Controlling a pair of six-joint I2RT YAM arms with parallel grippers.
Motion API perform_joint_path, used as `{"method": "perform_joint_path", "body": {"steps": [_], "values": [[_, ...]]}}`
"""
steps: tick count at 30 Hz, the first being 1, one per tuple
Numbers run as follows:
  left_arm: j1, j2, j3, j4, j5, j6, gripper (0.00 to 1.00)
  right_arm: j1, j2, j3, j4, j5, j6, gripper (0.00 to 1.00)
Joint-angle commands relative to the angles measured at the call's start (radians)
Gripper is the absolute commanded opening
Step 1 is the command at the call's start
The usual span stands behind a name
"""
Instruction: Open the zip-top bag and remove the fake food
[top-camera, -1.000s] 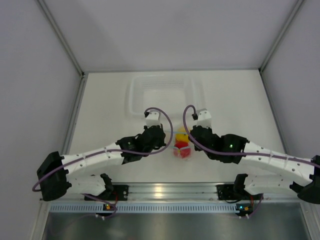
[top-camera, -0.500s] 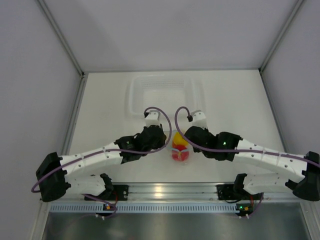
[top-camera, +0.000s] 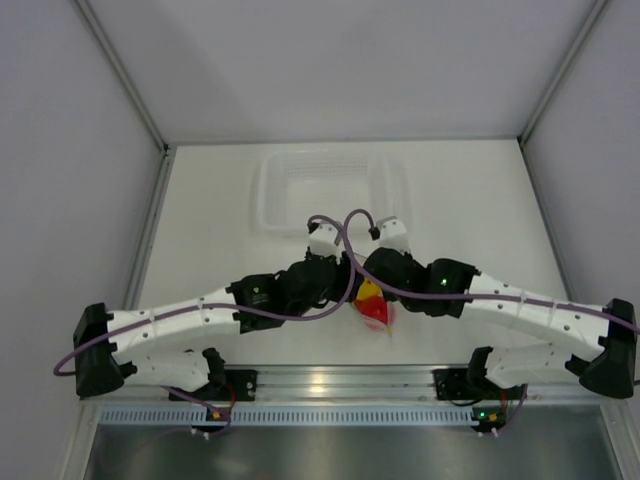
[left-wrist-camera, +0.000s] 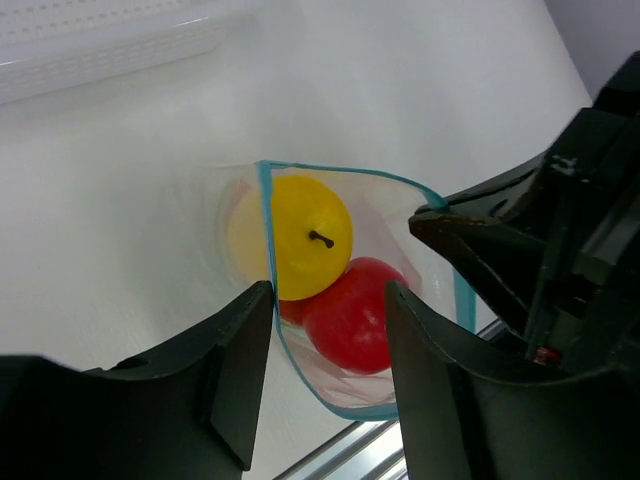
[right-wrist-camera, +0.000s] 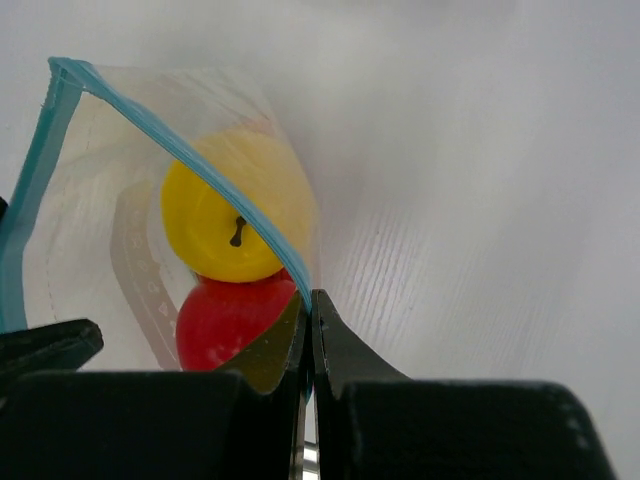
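The zip-top bag (left-wrist-camera: 268, 236) is clear with a teal zip strip, and its mouth gapes open toward the left wrist camera. Inside lie the fake food pieces I can see: a yellow round fruit (left-wrist-camera: 310, 235) on top of a red round fruit (left-wrist-camera: 355, 315). My left gripper (left-wrist-camera: 328, 300) is open, its fingers straddling the bag's near rim without pinching it. My right gripper (right-wrist-camera: 310, 300) is shut on the bag's zip strip (right-wrist-camera: 200, 160), holding that edge up. From above, the yellow fruit (top-camera: 367, 292) and red fruit (top-camera: 378, 314) show between the two wrists.
A rigid clear tray (top-camera: 330, 185) stands on the white table behind the arms. The table's metal front rail (top-camera: 330, 380) runs just near of the bag. Purple cables loop over both wrists.
My left gripper has opened and let go of the bag's edge. My left wrist has closed in toward the middle, and the bag has shifted slightly right and nearer.
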Motion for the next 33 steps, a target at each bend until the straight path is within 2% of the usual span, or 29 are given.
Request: {"method": "perform_joint_path", "body": {"steps": [1,4,9,13,19,24,33], "values": [[-0.02,-0.026,0.057,0.007,-0.014,0.029,0.54,0.008,0.023,0.057,0.001,0.018,-0.006,0.0],[-0.037,-0.023,0.08,0.009,-0.008,0.017,0.42,0.016,0.034,0.059,0.017,0.02,0.0,0.0],[-0.08,0.013,0.111,0.026,-0.044,-0.046,0.33,0.031,0.031,0.052,0.05,0.041,0.037,0.0],[-0.089,0.016,0.083,0.104,-0.037,-0.088,0.28,0.043,0.011,0.028,0.096,0.052,0.051,0.0],[-0.09,0.051,0.025,0.148,-0.112,-0.166,0.18,0.054,-0.074,-0.035,0.172,0.066,0.083,0.0],[-0.089,0.109,0.009,0.159,-0.147,-0.197,0.17,0.059,-0.109,-0.089,0.196,0.079,0.111,0.0],[-0.089,0.226,0.029,0.158,-0.187,-0.169,0.28,0.062,-0.094,-0.101,0.208,0.082,0.111,0.0]]}}
